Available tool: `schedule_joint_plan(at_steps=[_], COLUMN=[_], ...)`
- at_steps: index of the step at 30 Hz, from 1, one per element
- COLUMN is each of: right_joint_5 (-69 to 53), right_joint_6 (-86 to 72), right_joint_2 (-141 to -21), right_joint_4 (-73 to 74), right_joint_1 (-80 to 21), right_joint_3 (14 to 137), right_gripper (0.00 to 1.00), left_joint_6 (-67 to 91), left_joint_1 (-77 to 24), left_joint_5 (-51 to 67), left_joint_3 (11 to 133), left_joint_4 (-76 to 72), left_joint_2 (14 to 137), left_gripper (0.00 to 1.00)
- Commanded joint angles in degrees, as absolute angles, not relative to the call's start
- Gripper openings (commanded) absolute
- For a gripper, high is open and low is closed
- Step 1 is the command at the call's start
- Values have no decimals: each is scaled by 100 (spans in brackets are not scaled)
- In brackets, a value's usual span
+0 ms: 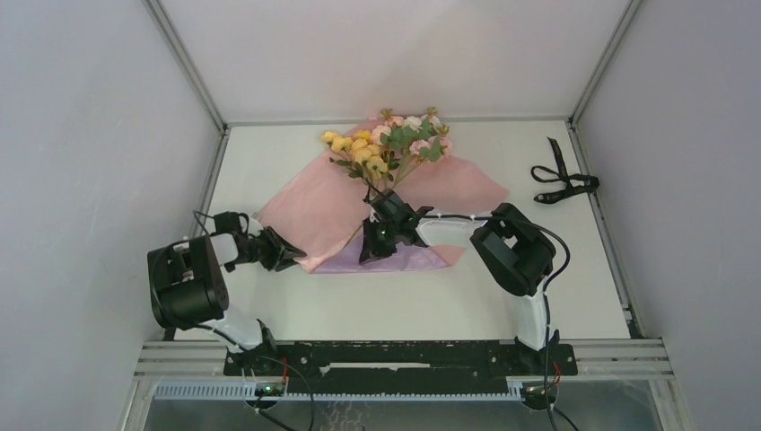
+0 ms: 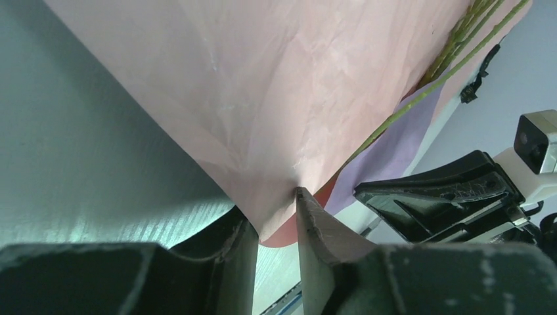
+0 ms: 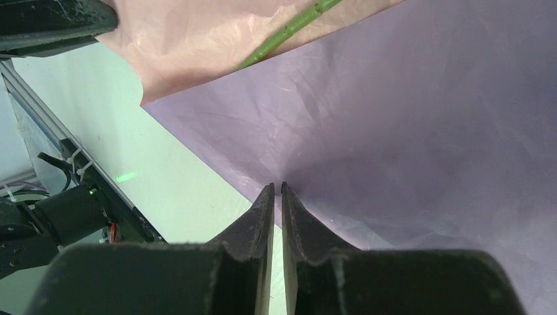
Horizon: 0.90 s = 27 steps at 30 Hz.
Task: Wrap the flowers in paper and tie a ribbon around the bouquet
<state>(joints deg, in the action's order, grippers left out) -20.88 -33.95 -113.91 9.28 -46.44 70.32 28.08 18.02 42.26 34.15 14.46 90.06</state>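
Two hands work the thin sheet of paper (image 1: 310,202), pink above, lilac beneath, on the white counter (image 1: 269,153); the left hand (image 2: 272,210) straddles its near-left corner, jaws slightly apart, and should close fully before lifting; pink, yellow and white flowers (image 1: 388,144) lie along its middle; the right hand (image 3: 276,189) presses down on the lilac near edge; fold slowly lest it tear.

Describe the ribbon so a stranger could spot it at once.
On the white table, look to the far right side, clear of the paper and the flowers in the middle. The ribbon lies there alone: a narrow black strip, loosely looped, the only dark thing lying loose on the surface.
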Motion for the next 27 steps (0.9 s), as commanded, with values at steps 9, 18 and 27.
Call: schedule_joint_plan(at_steps=[9, 18, 27], right_joint_5=[-2075, -2238, -2307], right_joint_6=[-3259, -3340, -3333], right_joint_2=[-11256, -11256, -11168], right_joint_4=[848, 592, 449], right_joint_1=[-4562, -4541, -4457], right_joint_3=[7062, 7014, 7014], right_gripper=[16, 17, 17], left_joint_6=[2529, 2346, 2077], left_joint_1=[1792, 1541, 1268], left_joint_5=[3746, 3816, 3881], left_joint_3=[3355, 3636, 3758], left_joint_4=[470, 352, 561], left_joint_2=[8109, 8928, 8354], left_gripper=[44, 45, 0])
